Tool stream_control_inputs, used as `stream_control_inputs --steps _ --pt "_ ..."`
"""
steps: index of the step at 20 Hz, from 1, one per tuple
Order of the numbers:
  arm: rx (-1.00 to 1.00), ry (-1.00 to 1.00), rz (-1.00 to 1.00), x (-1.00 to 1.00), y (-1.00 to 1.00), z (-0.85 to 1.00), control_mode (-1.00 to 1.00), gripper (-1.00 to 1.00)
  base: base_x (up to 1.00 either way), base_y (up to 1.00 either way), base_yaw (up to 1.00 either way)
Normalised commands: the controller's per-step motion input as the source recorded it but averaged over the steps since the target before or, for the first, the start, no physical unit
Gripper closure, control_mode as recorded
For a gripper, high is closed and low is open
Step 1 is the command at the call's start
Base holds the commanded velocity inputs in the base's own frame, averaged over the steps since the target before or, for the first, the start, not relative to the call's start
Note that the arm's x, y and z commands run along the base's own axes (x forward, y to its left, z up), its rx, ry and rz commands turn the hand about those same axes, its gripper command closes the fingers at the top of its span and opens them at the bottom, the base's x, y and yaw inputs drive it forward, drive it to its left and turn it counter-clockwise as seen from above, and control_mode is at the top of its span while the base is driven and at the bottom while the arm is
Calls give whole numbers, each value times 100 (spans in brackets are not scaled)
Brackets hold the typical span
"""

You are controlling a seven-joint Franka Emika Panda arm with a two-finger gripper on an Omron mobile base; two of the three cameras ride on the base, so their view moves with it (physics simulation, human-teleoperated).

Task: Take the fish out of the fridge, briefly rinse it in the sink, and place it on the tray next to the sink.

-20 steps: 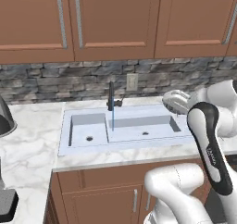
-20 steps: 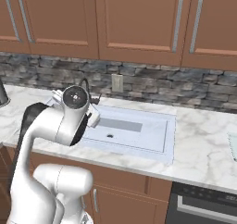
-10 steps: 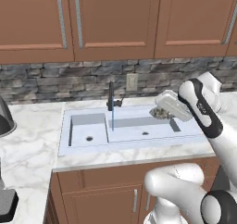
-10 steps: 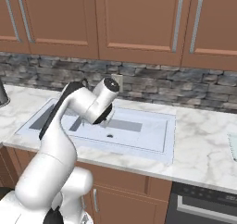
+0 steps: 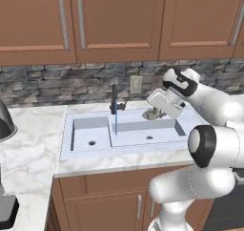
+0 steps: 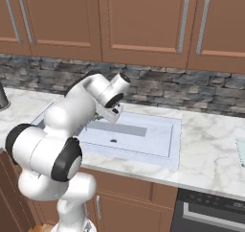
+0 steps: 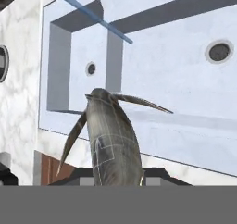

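The pincer [image 5: 153, 113] is seen right of centre in the left base view, closed on the small grey-tan elongated fish [image 7: 112, 142], which is held above the back right part of the pale blue-grey rectangular double-basin sink [image 5: 95, 149]. In the hand view the fish rises from the bottom centre of the frame between the dark finger tips, its thin fins spread to either side, with the sink's two basins and their round drains laid out behind it in the upper half. In the left base view the fish is made out only as a small greyish lump under the white hand, just above the sink's back rim. A thin black faucet [image 5: 115, 99] is seen at the sink's back edge, left of the pincer, with a thin blue stream drawn down from it to the divider between the basins. The sink is set into a white marbled tabletop [image 5: 33, 151]; a grey stone backsplash and brown wooden cabinets [image 5: 114, 20] fill the upper frame. In the right base view the pincer [image 6: 111, 115] is placed over the sink's left part, its jaws hidden behind the hand
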Motion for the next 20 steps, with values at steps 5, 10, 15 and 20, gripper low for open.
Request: stream_control_inputs --steps 5,10,15,20 --pt "4 0 16 51 8 -30 -100 100 0 0 0" --pt "4 0 14 40 42 -37 -100 100 0 0 0" --pt "6 0 12 50 22 -26 -100 100 0 0 0" --pt "5 -2 11 37 4 -15 -100 100 0 0 0"
